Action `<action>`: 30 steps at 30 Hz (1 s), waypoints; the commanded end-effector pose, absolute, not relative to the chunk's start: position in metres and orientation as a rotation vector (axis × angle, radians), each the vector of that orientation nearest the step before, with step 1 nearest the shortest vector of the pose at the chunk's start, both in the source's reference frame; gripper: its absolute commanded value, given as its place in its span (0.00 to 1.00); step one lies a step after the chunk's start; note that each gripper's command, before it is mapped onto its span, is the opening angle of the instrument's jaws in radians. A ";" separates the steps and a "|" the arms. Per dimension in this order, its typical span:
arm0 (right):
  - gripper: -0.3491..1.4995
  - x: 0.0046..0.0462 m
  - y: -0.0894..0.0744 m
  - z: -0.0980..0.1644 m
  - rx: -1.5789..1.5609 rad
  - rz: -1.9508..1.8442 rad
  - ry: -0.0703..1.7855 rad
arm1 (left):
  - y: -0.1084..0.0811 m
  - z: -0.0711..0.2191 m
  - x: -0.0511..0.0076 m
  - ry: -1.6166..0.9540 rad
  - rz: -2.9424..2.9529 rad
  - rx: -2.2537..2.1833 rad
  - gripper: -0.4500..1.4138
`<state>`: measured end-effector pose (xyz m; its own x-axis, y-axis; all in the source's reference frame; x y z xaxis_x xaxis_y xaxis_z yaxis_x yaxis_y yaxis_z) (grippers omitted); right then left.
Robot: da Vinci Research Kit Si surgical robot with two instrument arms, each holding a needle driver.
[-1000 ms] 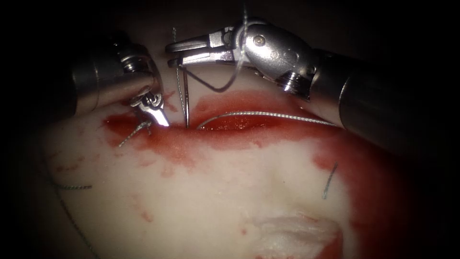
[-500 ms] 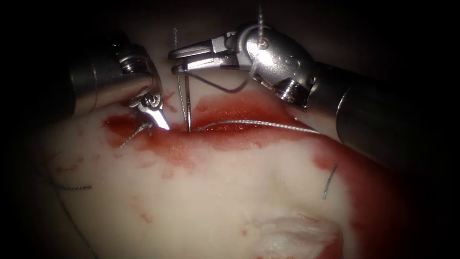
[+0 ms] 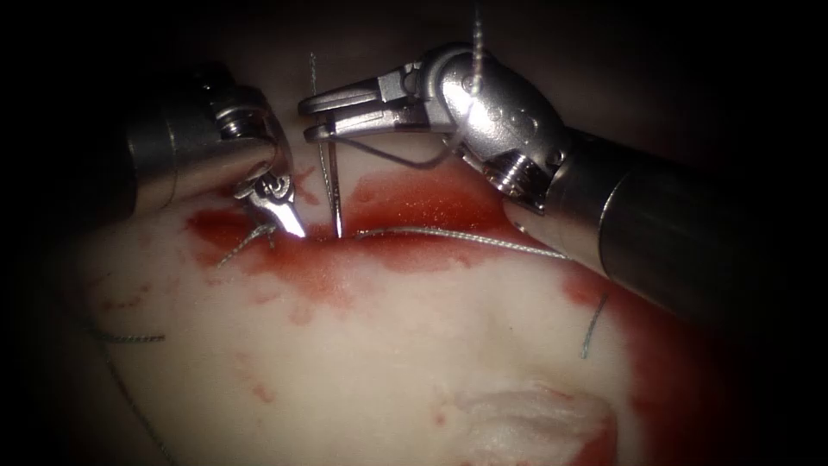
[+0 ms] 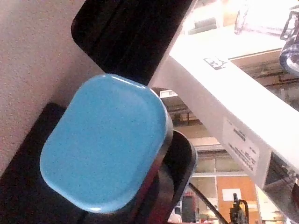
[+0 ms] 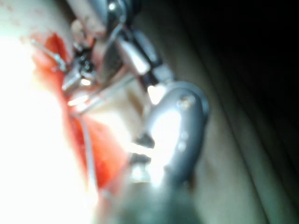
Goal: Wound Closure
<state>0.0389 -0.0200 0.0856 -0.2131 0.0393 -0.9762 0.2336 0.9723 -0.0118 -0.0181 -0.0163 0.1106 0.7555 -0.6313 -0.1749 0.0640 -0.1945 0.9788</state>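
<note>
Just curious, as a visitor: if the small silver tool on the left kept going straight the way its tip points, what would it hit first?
The left arm's tool points down at the red, wet cut in the pale tissue. It would probably meet that red edge just left of the thin curved steel needle, held by the right arm's tool; depth is uncertain.

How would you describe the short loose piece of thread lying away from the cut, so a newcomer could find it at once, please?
Start at the red-stained cut across the tissue, under the right tool. Go down and to the right, below that tool's shaft, to the edge of the red fluid. The cut end of thread is a short, dark, slightly curved strand, apart from the long thread.
</note>
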 end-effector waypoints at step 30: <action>0.00 0.0387 -0.017 0.086 0.134 -0.172 1.767 | -0.014 0.108 -0.0193 -0.509 -0.635 1.637 0.00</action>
<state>0.0380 -0.0184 0.0861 -0.2003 0.0009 -0.9797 0.1873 0.9816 -0.0374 -0.0187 -0.0152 0.1085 0.7527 -0.6459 -0.1276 0.0267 -0.1638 0.9861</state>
